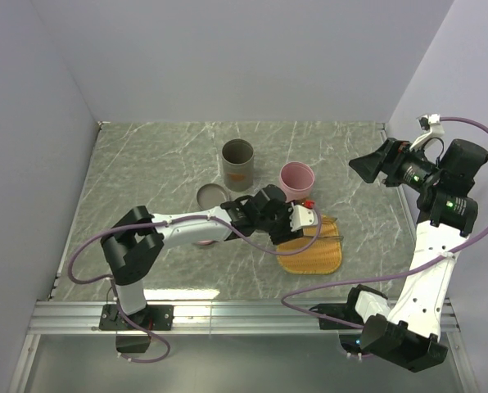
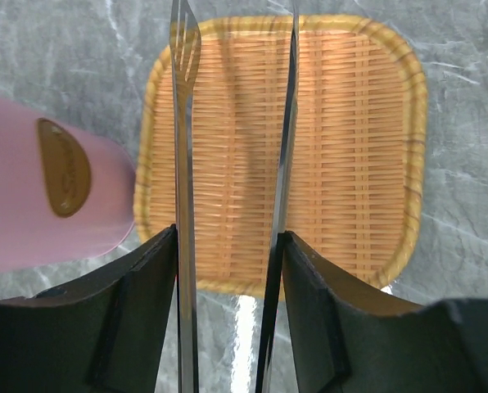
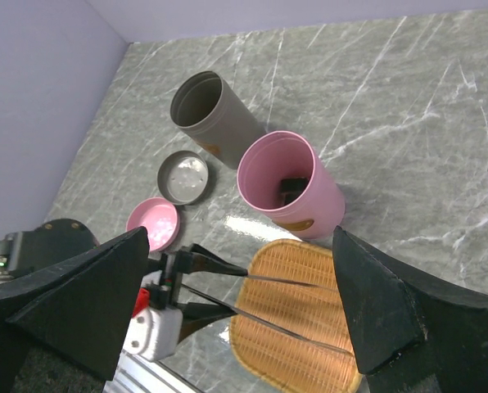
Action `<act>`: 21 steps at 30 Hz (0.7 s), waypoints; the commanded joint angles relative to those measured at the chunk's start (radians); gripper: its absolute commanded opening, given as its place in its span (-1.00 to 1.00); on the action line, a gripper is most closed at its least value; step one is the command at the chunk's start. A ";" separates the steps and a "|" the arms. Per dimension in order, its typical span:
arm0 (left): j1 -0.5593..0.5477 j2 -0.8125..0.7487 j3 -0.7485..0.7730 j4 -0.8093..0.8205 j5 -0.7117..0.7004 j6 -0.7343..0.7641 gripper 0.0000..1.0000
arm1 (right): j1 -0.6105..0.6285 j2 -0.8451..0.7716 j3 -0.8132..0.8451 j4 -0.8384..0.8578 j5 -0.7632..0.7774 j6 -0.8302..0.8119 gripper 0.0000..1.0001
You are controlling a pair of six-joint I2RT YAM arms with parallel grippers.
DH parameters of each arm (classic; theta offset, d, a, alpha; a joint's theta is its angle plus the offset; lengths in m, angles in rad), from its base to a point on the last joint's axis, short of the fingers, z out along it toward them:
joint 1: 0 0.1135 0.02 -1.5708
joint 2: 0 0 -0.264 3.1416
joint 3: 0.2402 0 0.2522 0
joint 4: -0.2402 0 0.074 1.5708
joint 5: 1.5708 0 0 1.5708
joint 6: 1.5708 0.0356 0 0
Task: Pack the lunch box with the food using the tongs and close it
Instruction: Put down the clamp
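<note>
Three pale lavender walls (image 1: 228, 57) close in a table (image 1: 146, 155) of grey-green marbled pattern. A metal rail (image 1: 244, 313) is run along its near edge, where both arm bases are bolted.

A small dark object (image 3: 293, 187) is glimpsed inside the open pink container (image 3: 322, 209), but what it is cannot be told. A pink lid (image 3: 152, 223), laid flat on the table left of the tray, is largely covered by the left arm (image 1: 178, 229) in the top view. The working tips of the tongs (image 2: 183, 164) are cut off at the edge of the left wrist view, though fork-like slots are seen in one arm.

The tongs are gripped by the left claw (image 2: 228, 250), whose fingers are partly closed against the outsides of the two silver arms. The arms stand apart and are held over the orange woven tray (image 2: 350, 147), pointing right. The right claw (image 3: 241, 246) is spread wide with nothing in it and is raised at the far right, well apart from everything else.

The pink container is stood just beside the tray's far edge. An open grey-brown container (image 3: 207, 110) is placed to its far left, and a grey lid (image 3: 183, 176) is laid near that one.
</note>
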 commanded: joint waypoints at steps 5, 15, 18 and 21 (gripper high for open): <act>-0.020 0.043 0.032 0.096 0.021 0.023 0.18 | -0.010 -0.001 0.020 0.028 -0.014 0.003 0.99; -0.022 0.079 0.014 0.113 0.033 0.026 0.27 | -0.009 0.002 0.022 0.025 -0.011 -0.003 0.99; -0.028 0.088 0.013 0.114 0.031 0.027 0.29 | -0.010 -0.001 0.020 0.025 -0.009 -0.003 0.99; -0.033 0.100 0.008 0.111 0.028 0.033 0.32 | -0.010 -0.001 0.023 0.020 -0.008 -0.008 0.99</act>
